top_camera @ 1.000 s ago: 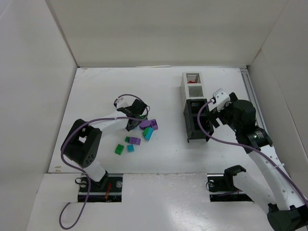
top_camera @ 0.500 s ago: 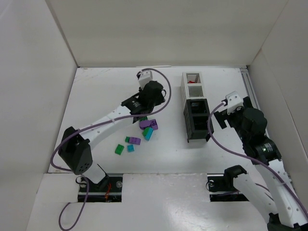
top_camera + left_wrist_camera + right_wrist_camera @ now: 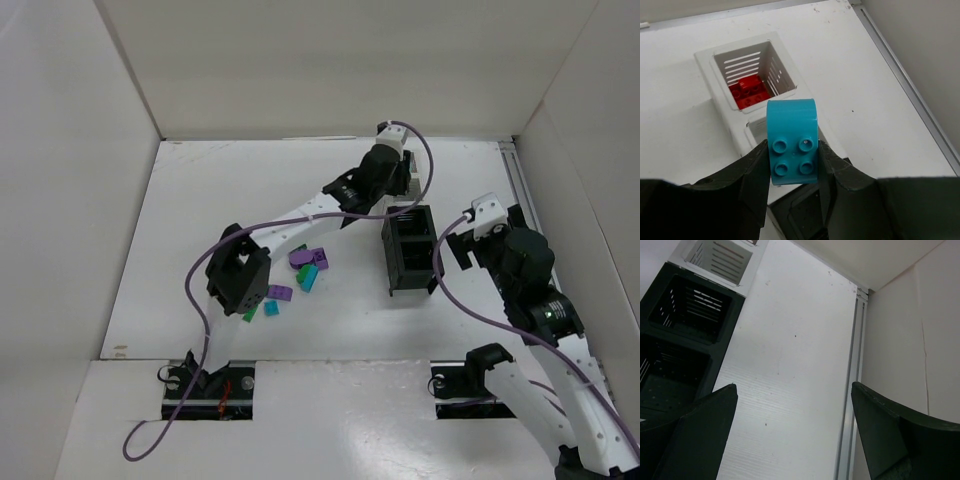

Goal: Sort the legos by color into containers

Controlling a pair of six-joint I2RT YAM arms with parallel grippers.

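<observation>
My left gripper [image 3: 394, 183] is shut on a cyan lego [image 3: 792, 142] and holds it above the row of containers. Straight under it is the second white bin [image 3: 756, 128], partly hidden by the brick. The far white bin [image 3: 722, 54] holds red legos [image 3: 747, 90]. The two black bins [image 3: 410, 250] follow toward me; their visible floors look bare in the right wrist view [image 3: 685, 315]. My right gripper [image 3: 446, 256] is open and empty, just right of the black bins. Loose purple [image 3: 301, 257], cyan [image 3: 308, 278] and green [image 3: 247, 313] legos lie on the table.
White walls enclose the table on three sides. A metal rail [image 3: 852, 385] runs along the right wall. My left arm [image 3: 300, 215] stretches over the table from the lego pile to the bins, above some loose bricks.
My left arm has swung from the lego pile up and right to the white bins, carrying the cyan lego. My right gripper has drawn back to the right, away from the black bins.
</observation>
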